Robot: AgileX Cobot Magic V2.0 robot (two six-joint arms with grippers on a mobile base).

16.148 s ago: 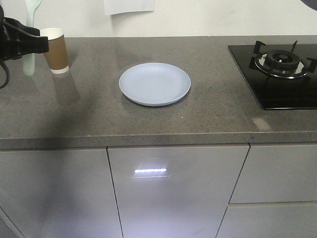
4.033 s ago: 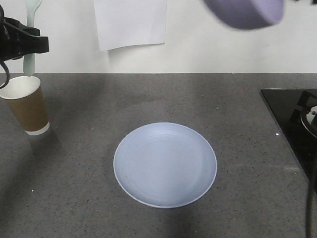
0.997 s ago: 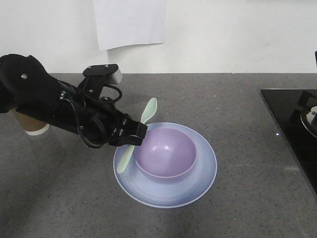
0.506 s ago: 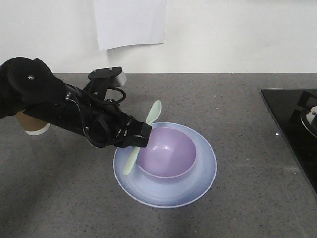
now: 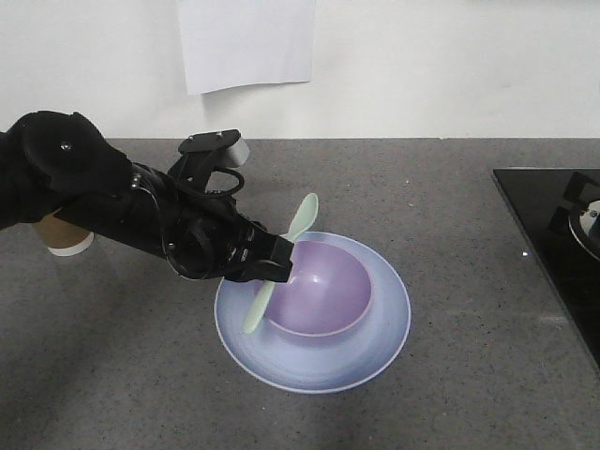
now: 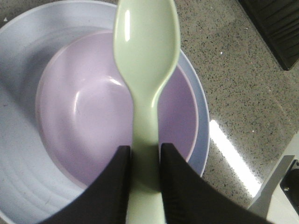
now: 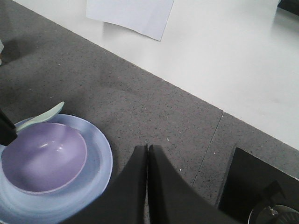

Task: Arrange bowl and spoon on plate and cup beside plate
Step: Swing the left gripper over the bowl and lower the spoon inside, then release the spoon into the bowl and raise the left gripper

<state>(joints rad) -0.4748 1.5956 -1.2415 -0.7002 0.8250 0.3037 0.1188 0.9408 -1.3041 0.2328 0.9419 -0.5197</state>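
- A round, flat, pale blue-lavender plate (image 5: 314,361) with faint concentric rings lies on the grey speckled stone bench (image 5: 450,234).
- A small, smooth, lavender-purple bowl (image 5: 323,291) sits upright on the plate, roughly at its centre; the plate's rim shows all round it.
- The black left gripper (image 5: 275,262) reaches in from the left, its jaws closed on the handle of a small pale mint-white plastic spoon (image 5: 281,262).
- The spoon is tilted, with the oval scoop raised above the bowl's far-left rim and the handle end pointing down over the plate's left side. In the left wrist view the scoop faces the camera with the bowl right beneath it (I cannot tell whether the spoon touches the bowl).
- A tapered brown paper cup (image 5: 66,239) with a white base band stands on the bench well to the left of the plate, mostly hidden behind the left arm.
- The right gripper (image 7: 147,154) appears only in its own wrist view, above bare bench to the right of the plate, jaws pressed together and holding nothing.
- A black gas hob (image 5: 558,244) occupies the bench's right edge, and a white sheet of paper (image 5: 247,42) hangs on the wall behind.
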